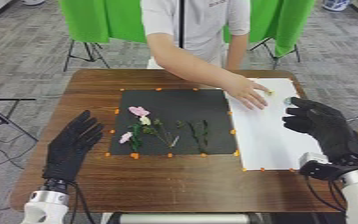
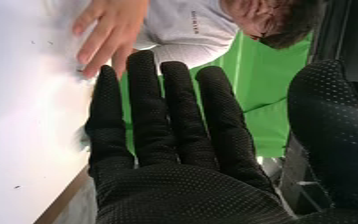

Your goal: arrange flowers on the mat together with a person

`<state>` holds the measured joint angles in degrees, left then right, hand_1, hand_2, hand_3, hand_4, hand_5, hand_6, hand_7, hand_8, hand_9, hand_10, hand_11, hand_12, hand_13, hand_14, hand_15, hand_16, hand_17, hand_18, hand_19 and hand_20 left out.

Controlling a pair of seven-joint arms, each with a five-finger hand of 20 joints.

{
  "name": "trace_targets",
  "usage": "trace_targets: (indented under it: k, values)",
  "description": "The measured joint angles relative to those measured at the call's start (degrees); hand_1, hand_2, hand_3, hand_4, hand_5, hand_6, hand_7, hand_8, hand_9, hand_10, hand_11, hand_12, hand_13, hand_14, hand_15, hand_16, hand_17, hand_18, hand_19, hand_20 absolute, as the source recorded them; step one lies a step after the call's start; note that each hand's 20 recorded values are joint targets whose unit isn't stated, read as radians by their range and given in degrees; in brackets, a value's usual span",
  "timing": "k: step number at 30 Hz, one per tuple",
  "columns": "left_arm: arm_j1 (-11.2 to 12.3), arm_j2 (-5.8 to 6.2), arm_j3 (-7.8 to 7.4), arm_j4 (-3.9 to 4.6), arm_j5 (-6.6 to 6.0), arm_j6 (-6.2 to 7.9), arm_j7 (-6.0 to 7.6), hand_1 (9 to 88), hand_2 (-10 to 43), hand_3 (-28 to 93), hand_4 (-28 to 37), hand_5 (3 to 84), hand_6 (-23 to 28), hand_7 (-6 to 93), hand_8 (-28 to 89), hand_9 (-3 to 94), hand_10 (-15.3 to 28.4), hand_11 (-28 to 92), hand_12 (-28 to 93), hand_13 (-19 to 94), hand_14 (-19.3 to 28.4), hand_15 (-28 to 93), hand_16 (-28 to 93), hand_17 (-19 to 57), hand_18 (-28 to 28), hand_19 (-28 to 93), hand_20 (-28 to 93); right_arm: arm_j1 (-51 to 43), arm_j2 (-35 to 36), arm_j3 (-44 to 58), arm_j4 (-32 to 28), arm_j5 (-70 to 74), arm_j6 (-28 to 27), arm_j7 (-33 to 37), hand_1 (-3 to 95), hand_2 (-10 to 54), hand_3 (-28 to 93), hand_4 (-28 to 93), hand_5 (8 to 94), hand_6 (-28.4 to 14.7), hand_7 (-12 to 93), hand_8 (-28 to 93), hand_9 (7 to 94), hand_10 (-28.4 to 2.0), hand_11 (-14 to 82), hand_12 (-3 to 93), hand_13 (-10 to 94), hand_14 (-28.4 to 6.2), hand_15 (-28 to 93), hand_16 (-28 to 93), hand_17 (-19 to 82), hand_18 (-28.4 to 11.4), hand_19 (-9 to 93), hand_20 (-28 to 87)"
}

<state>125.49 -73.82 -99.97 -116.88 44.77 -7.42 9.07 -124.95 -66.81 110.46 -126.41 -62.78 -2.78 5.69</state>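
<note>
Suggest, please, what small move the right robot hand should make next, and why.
I would probably ease the right robot hand slightly outward: its straight fingers reach over the white sheet, where a person's hand is close by, so they might bump.

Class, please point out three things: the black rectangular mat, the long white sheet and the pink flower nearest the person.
Black rectangular mat (image 1: 189, 106): head view, bare surface toward its far edge.
Long white sheet (image 1: 278, 137): head view, bare middle.
Pink flower nearest the person (image 1: 139, 111): head view, its petals.
</note>
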Motion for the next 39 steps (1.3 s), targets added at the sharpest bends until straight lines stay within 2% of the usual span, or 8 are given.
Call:
trace_targets:
  k: [39]
  values:
    - [-0.18,-0.29,-0.02,0.07,0.01,0.04,-0.45,25.8,2.9,72,-25.8,34.5,3.2,19.9,-10,28.9,12.5,22,17,25,14.4,28,1,-8.5,22.1,45,11,1.09,-0.07,-0.76,0.58,-0.44,-0.19,0.69,21.5,0.8,87,-23,44.4,-6.0,18,-11,44.0,-15.4,18.8,21.7,38,-14.1,36,19,12,-22.2,53,29]
